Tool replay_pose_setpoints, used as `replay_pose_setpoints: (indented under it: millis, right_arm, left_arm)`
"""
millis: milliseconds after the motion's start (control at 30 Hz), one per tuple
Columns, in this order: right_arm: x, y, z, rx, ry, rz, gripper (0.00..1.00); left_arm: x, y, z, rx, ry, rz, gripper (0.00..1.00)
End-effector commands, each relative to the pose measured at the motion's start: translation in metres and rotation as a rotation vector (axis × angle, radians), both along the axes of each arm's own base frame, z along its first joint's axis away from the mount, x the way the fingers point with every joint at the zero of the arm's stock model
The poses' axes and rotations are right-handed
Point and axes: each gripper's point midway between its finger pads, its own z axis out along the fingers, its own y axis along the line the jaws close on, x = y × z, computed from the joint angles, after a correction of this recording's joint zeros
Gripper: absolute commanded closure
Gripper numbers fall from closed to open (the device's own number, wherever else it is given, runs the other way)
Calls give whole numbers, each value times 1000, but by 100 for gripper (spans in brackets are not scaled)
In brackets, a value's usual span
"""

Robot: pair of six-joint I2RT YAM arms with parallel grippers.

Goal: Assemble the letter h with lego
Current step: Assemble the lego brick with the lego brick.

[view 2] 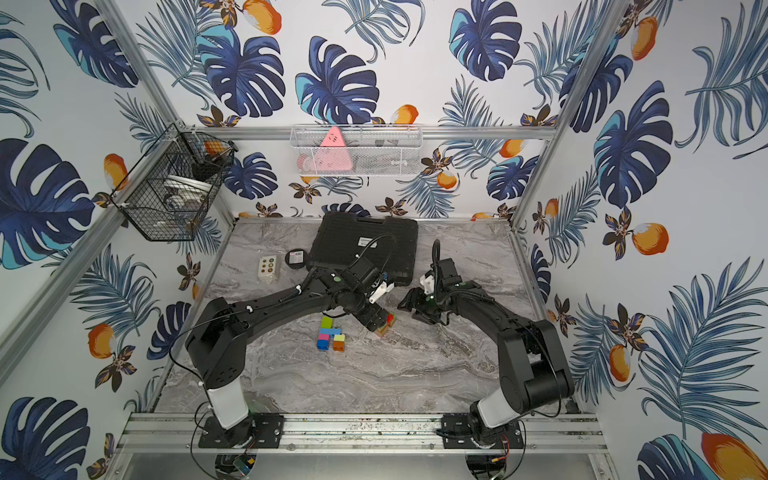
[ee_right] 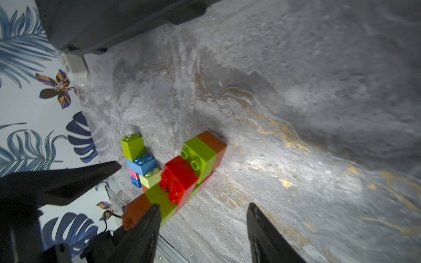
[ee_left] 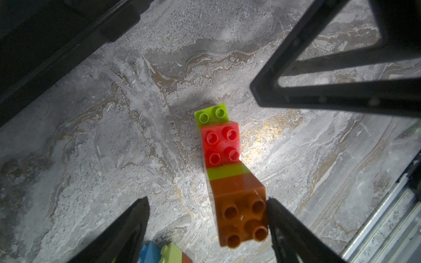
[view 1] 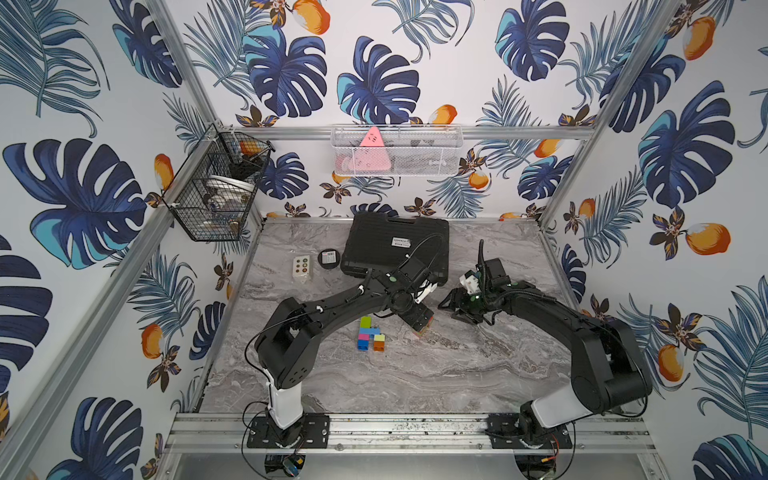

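The left pincer [ee_left: 207, 201] stands open astride the orange end of the lego stack [ee_left: 222, 145] on the table [ee_left: 91, 148]. The right pincer [ee_right: 204, 206] is open, holding nothing.

The front half of the counter [view 1: 415, 382] is bare, with lots of room to pass. At the back a big black case [view 1: 386, 241] blocks the way, with a round disc [view 1: 328, 257] and a button box [view 1: 301, 268] just beside it. In the middle a small brick group [view 1: 370, 333] sits near a longer brick row [ee_left: 224, 145]. The left claw [ee_left: 206, 201] is spread wide over that row, one finger touching its orange end. The right claw [ee_right: 204, 206] hangs close by, leaving only a thin gap between the claws
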Motion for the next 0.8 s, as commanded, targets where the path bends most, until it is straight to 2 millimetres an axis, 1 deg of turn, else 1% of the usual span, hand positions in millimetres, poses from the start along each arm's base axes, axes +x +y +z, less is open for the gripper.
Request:
replay_pose_setpoints:
  millis: [0,133,367,567,767]
  right_arm:
    - [2,15,4,68,-22,105,36]
    - [1,18,-7,71,14,130,35]
    - [-2,21,-18,87,33,160,35]
    - [-3,17,-31,49,50,155,36]
    - [-3,12,-44,12,67,147,40]
  left_arm:
    - [0,1,0,2,-2,-13,14]
    - [-1,1,-2,0,4,-15,14]
    - [-2,4,-5,6,-2,-19,14]
    - [-2,6,-9,12,-7,-20,15]
    - [-2,8,-14,20,-5,-16,16]
